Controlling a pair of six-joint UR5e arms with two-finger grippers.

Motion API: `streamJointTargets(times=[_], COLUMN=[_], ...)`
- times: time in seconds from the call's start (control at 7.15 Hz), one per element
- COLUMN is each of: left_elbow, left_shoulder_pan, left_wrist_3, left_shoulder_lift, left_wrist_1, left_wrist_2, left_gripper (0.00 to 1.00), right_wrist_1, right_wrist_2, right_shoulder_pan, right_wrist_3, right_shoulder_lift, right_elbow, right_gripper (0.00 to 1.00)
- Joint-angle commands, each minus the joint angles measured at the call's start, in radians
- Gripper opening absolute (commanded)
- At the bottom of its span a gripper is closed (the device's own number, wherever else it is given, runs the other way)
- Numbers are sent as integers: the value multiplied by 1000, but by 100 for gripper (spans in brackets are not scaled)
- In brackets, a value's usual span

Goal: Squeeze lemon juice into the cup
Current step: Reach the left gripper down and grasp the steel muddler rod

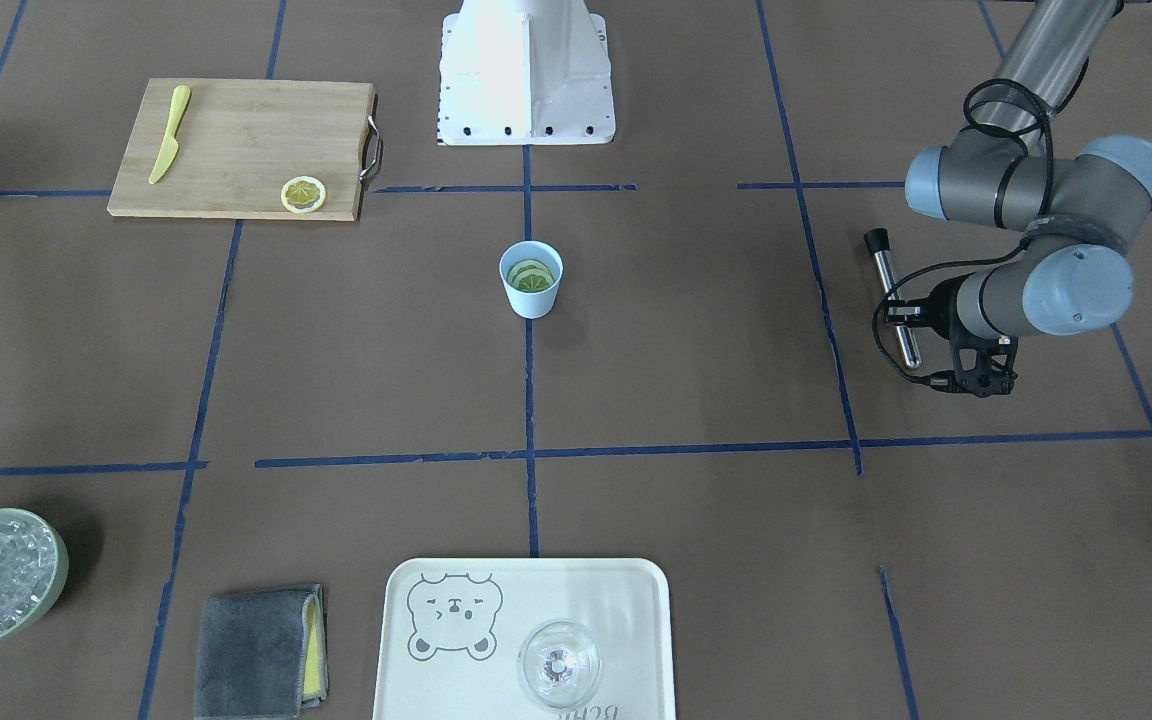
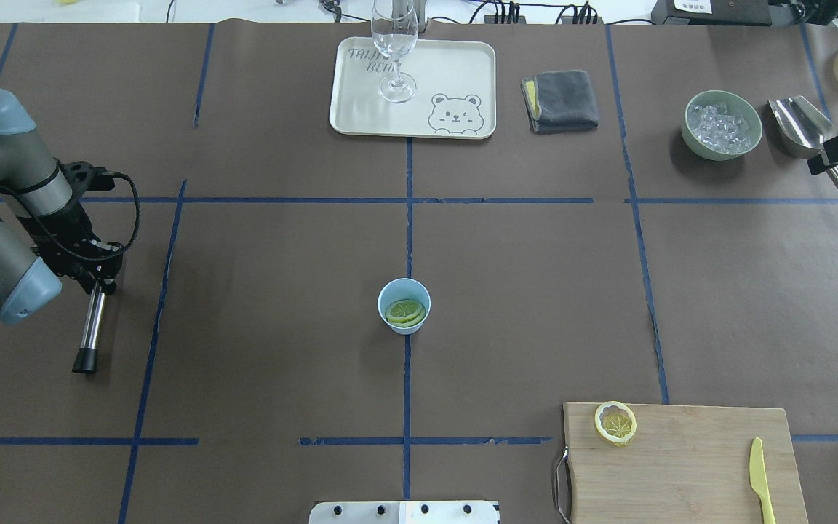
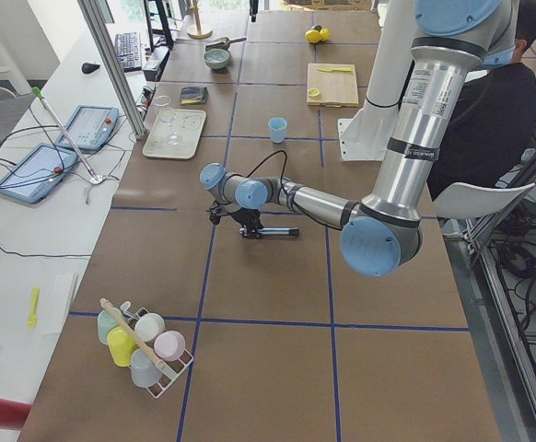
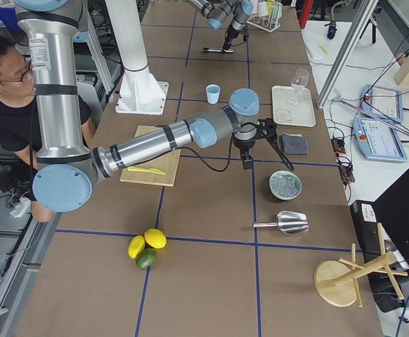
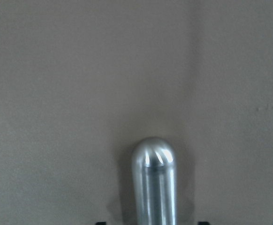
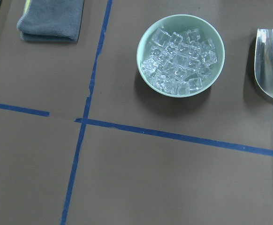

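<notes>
1. The small light-blue plastic cup (image 2: 404,324) stands upright at the centre of the overhead view, on a blue tape line. Bare brown table surrounds it on every side, with nothing near its rim.
2. Round green slices (image 2: 405,313) lie flat inside the cup. A yellow lemon slice (image 2: 615,423) rests at the upper left corner of the bamboo cutting board (image 2: 681,466), lower right of that view, well apart from the yellow plastic knife (image 2: 757,473).
3. The left gripper (image 2: 99,280) sits at the left edge of the overhead view, well apart from the cup. Its wrist is bent downward and its jaws are closing on a polished metal rod with a black cap (image 2: 90,327). The capped end points toward the bottom of the frame.
4. The left wrist view shows only the rod's rounded bare end (image 5: 154,183) over plain brown paper.
5. The right gripper (image 4: 247,160) hangs on an outstretched arm over the table beside the bowl of ice. How far its jaws are parted I cannot tell.
6. The right wrist view looks down on the pale green bowl of ice (image 6: 139,51), a steel scoop (image 6: 270,65) and a folded grey cloth (image 6: 49,21).
7. Along the top edge of the overhead view, a cream bear-print tray (image 2: 455,73) carries a clear stemmed glass (image 2: 395,44).
</notes>
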Motion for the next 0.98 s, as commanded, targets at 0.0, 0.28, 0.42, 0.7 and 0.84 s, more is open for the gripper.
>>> streamJointTargets(times=[0.0,0.28,0.42,0.7,0.84], left_elbow=[-22,-164,-274,-390,-410], left_shoulder_pan=[0,-18,-24,-21,-15], left_wrist_3=[-3,-3,-1,-3,-14], left_shoulder_lift=[-2,13,-2,-110,-208], left_wrist_1=[2,49,131,164,164], left_wrist_2=[6,44,130,290,451], left_gripper=[0,0,0,0,0], right_wrist_1=[0,0,0,-8,-9], right_wrist_2=[0,3,5,5,6], right_shoulder_pan=[0,0,0,-2,-2], right_wrist_3=[1,1,1,1,1], right_shoulder_lift=[0,0,0,0,-6], right_elbow=[0,3,3,0,-1], right_gripper=[100,100,100,100,100])
